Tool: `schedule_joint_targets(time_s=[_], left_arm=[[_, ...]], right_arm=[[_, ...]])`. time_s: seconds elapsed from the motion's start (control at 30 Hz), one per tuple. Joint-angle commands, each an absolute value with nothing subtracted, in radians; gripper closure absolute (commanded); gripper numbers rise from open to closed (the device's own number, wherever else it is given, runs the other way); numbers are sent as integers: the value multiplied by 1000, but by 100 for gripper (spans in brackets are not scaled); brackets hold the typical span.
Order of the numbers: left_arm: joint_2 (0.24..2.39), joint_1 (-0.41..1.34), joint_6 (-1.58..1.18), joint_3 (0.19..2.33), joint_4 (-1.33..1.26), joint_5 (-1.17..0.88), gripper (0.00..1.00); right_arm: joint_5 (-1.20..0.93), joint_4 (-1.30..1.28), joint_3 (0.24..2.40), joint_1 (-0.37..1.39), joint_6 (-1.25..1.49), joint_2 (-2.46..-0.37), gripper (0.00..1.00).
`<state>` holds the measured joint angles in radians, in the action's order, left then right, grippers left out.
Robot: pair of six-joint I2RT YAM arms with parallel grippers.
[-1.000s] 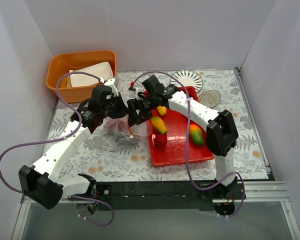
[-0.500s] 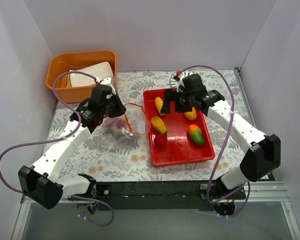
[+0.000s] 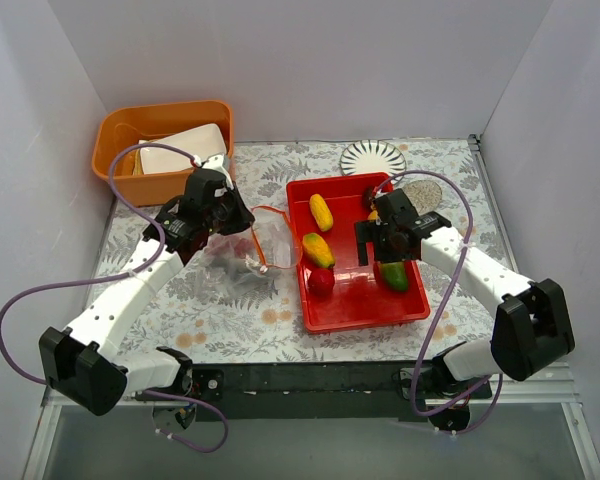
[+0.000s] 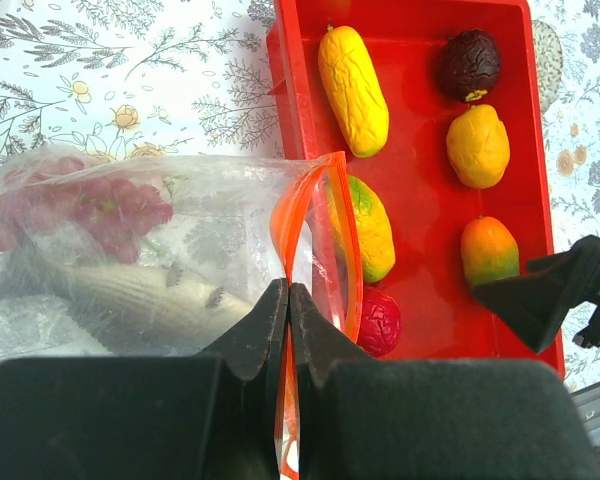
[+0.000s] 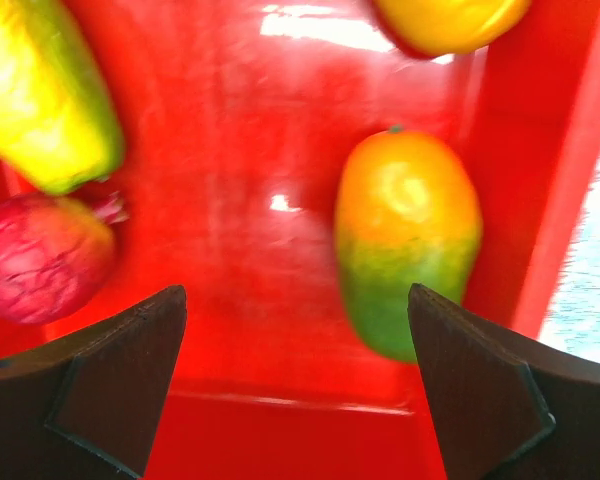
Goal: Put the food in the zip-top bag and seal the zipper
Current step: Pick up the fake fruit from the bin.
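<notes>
The clear zip-top bag [image 3: 248,252] lies left of the red tray [image 3: 352,305], mouth toward the tray. In the left wrist view purple grapes [image 4: 92,205] and a grey fish [image 4: 130,300] lie inside it. My left gripper [image 3: 237,215] [image 4: 288,300] is shut on the orange-red zipper [image 4: 332,215]. The tray holds corn [image 3: 321,211], a mango [image 3: 317,249], a red pomegranate [image 3: 321,280], a plum [image 4: 469,63], a yellow mango [image 4: 478,145] and an orange-green mango [image 3: 393,273]. My right gripper [image 3: 378,255] [image 5: 298,370] is open and empty, low over the tray beside that mango [image 5: 407,235].
An orange bin [image 3: 117,130] with a white item [image 3: 180,150] stands at the back left. A striped plate [image 3: 373,157] and a grey disc [image 3: 423,194] lie behind the tray. White walls close in the left, back and right sides.
My right arm swung from the bag's mouth rightward across the tray, then came down over the orange-green mango. My left gripper kept its hold on the zipper.
</notes>
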<state>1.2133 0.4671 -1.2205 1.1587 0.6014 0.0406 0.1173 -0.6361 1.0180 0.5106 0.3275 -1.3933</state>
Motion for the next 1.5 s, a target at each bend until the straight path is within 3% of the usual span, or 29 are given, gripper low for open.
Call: schedule_joint_targets(time_s=[0.0,0.3,0.53,0.73,0.77,0.83,0.87,0.97,1.47], left_arm=[[1221,469,-1223,1172,581,34,100],[1224,469,-1221,1164,575,29,100],[1239,469,-1215,1178,577,28,100],[1243,469,-1212,1178,583,26,100],[1243,469,-1213,1180,583,25,100],[1243,469,-1215,1180,584,25,100],[1241,469,-1215,1180,583,25,100],[1239,469,-1212,1184,584,28,100],[1221,469,-1200,1173,571,41,100]], right_arm=[[242,-626,993,509,278,-1376,2],[255,-568,913,511,236,-1410,3],[226,-528,907,511,230,-1462,13],[226,-517,919,509,229,-1499,34],[224,-514,920,511,226,-1503,44],[218,-506,919,509,224,-1508,49],[213,-508,925,511,224,-1517,60],[190,-508,930,511,224,-1516,73],[8,-496,1020,511,296,-1422,79]])
